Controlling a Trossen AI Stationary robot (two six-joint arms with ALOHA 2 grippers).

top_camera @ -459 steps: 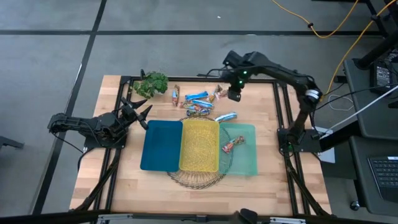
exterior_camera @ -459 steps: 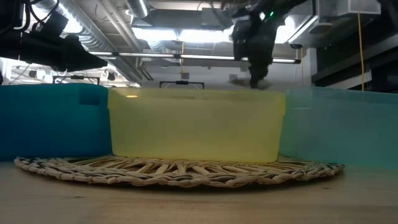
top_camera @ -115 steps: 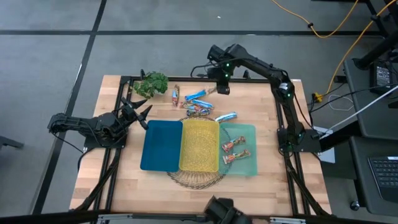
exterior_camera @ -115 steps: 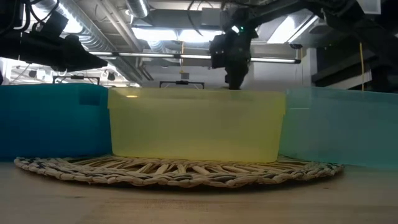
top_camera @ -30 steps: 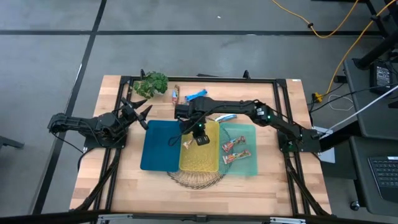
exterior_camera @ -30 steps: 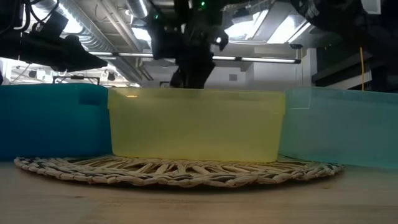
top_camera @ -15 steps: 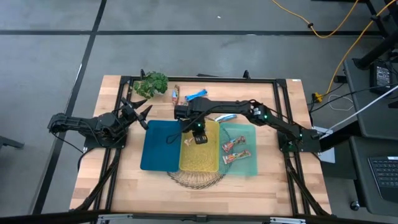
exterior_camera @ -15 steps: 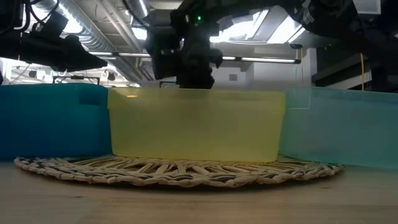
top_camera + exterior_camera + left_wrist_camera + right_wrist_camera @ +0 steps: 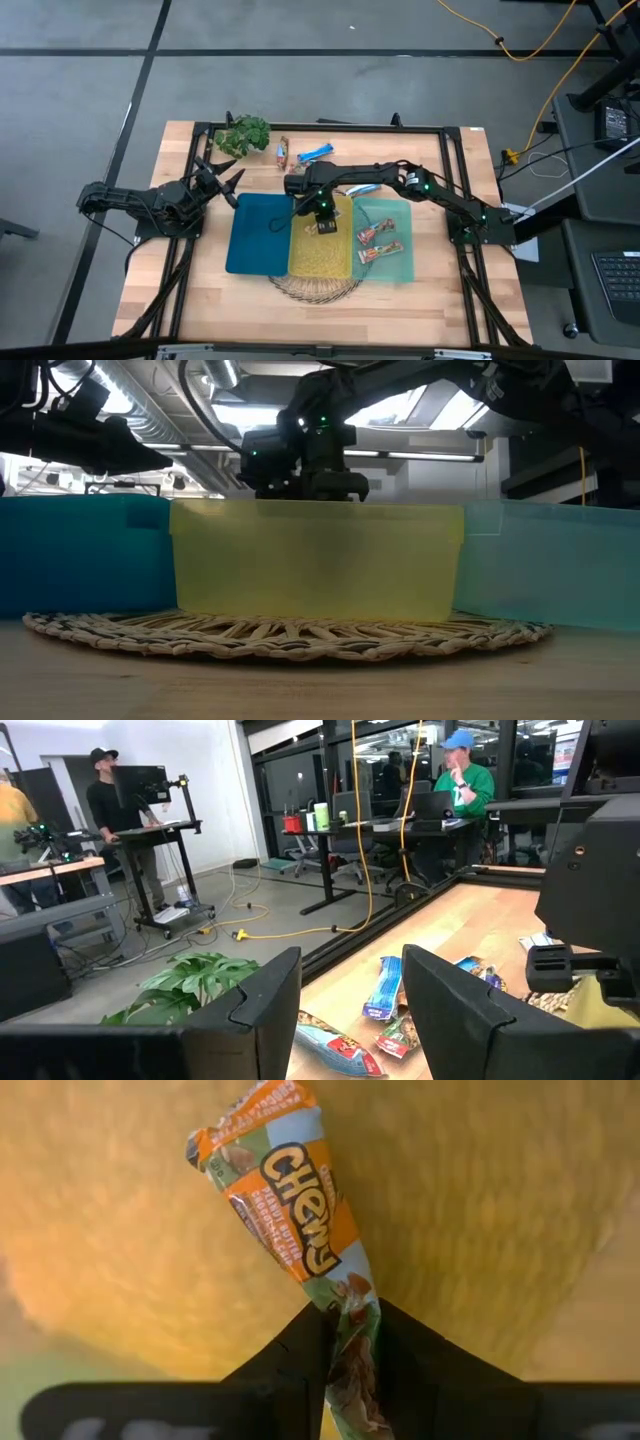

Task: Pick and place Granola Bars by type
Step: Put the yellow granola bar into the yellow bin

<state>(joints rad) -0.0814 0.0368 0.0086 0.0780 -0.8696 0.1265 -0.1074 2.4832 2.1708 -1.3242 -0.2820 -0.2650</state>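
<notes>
Landmark: the yellow bin [image 9: 320, 235], middle of three bins on a woven mat [image 9: 318, 286].

Right gripper [image 9: 324, 221] is over the yellow bin, toward its far end, fingers pinched on one end of an orange-and-green wrapped bar [image 9: 300, 1220]. In the right wrist view the bar sticks out from between the two dark fingers with the bin's yellow floor behind it; whether its free end touches the floor, cannot tell. In the low view the gripper [image 9: 310, 460] sits right at the bin's rim.

Left gripper [image 9: 222, 175] waits well off to the left of the yellow bin, beyond the blue bin [image 9: 260, 233], fingers spread apart with nothing between them.

Around:
- Green bin [image 9: 395, 262] touches the yellow bin's right side; two red-brown bars [image 9: 375, 242] lie in it.
- Behind the yellow bin, on the bare table: a blue-white bar [image 9: 318, 153], a reddish bar [image 9: 283, 152] just beside it, another blue-white bar [image 9: 362, 188] partly under the right arm.
- A small leafy plant [image 9: 243, 134] stands at the table's far left corner, well apart from the yellow bin.

Surface: light wood table [image 9: 200, 290] with a black frame. Grey floor around it; a yellow cable [image 9: 540, 40] trails at the far right.

Room, from the left wrist view: desks, monitors, a person in a green top [image 9: 465, 782] seated, another person in dark clothes [image 9: 105, 805] standing at a raised desk.
</notes>
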